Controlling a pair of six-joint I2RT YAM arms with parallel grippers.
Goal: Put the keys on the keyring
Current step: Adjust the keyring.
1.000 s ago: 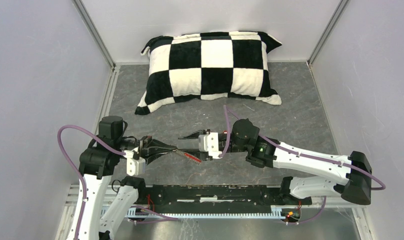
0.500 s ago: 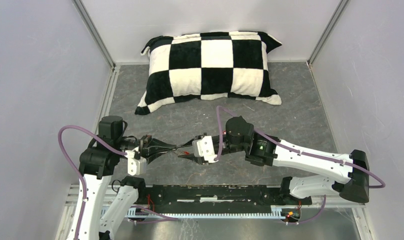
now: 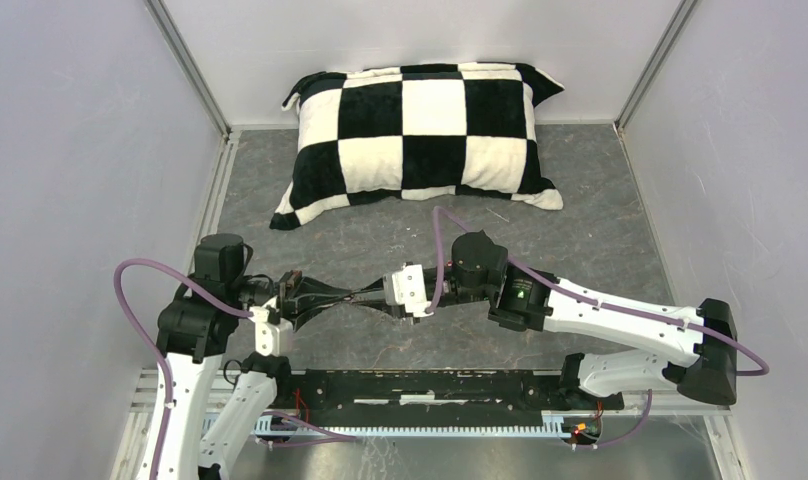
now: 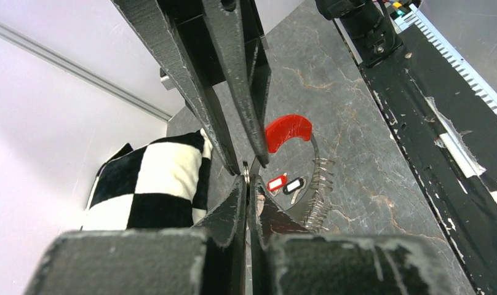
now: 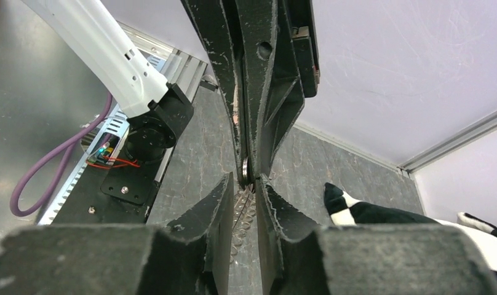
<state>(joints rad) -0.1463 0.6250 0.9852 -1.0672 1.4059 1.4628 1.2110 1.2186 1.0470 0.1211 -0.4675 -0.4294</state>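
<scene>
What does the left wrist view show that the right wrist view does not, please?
Only the left wrist view: the keyring's red section and the two keys, seen through the loop. Only the right wrist view: the left arm's white link and purple cable. Both: the left pincer shut on the keyring, the right pincer open around that tip, the silvery coil and the pillow.

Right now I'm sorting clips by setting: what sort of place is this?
Probably a robot lab test cell: white walls on aluminium framing enclose a grey marbled tabletop, with the left arm and right arm mounted at its near edge.
</scene>
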